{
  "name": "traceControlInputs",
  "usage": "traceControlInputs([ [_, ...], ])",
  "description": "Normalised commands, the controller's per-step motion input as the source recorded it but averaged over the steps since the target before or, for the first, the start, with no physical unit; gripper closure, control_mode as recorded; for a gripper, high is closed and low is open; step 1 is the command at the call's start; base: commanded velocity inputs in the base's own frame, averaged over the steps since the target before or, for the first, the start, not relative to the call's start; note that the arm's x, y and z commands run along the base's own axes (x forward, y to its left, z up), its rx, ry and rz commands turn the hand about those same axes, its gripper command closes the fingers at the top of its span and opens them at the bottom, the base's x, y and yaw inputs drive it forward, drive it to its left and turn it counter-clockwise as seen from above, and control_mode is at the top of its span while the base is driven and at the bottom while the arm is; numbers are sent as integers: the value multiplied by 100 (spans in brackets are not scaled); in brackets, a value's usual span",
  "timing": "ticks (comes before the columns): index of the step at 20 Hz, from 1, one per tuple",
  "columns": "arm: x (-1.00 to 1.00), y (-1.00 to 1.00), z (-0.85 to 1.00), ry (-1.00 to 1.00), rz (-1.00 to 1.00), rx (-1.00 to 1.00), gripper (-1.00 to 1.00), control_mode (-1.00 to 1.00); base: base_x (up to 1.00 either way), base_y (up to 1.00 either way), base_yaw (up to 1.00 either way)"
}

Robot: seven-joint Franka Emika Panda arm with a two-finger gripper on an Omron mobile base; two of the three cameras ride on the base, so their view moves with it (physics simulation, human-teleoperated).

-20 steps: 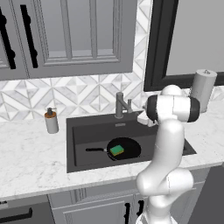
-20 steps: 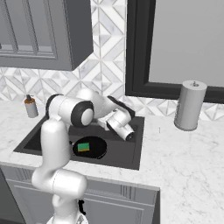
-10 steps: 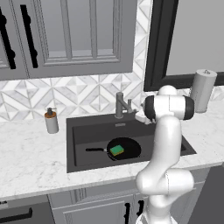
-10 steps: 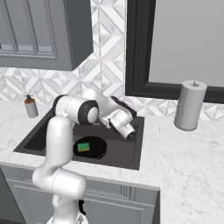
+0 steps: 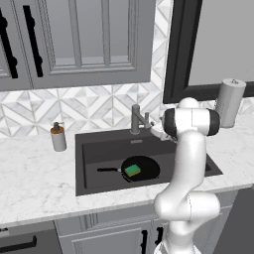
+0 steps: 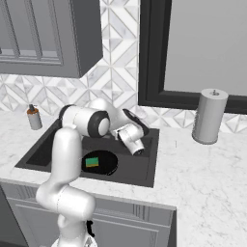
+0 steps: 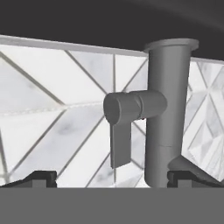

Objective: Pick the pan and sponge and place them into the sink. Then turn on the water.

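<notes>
- The pan (image 5: pixel 141 168) sits flat on the floor of the sink (image 5: pixel 99 149), toward the middle, its thin handle pointing at the basin's left wall.
- The sponge (image 5: pixel 132 170) lies inside the pan, green side up, a sliver of yellow showing at its edge; from the right base view it rests on the pan's left half.
- The sink is a dark basin cut into the marble counter (image 5: pixel 34 183), running from near the counter's front edge back to the tiled wall.
- At the sink's back edge stands the faucet (image 5: pixel 136 119), a grey upright post, with no stream coming from it.
- The gripper (image 6: pixel 136 143) hangs over the back right part of the sink, close to the faucet; in the left base view the arm's elbow covers most of it.
- In the hand view the faucet's post (image 7: pixel 168 113) stands right ahead, with a short barrel and a flat lever (image 7: pixel 120 146) hanging down on its left side.
- The two dark fingertips (image 7: pixel 39 178) stand far apart at the bottom corners, the jaws spread as wide as they go, with nothing between them and nothing touched.
- A soap bottle (image 5: pixel 58 137) stands on the counter just left of the sink, near the back.
- A paper towel roll (image 5: pixel 230 103) stands upright at the counter's back right, well apart from the sink.
</notes>
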Motion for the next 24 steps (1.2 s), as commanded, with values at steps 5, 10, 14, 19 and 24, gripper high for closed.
traceControlInputs([
  [5,0,21,17,0,-6,8,-100,-100,0,0,0],
  [10,12,7,7,0,-1,7,-100,-100,0,0,0],
  [14,23,0,0,0,0,4,-100,-100,0,0,0],
  [19,11,6,0,0,-1,2,-100,-100,0,0,0],
  [24,1,13,0,-1,-2,0,-100,-100,0,0,0],
])
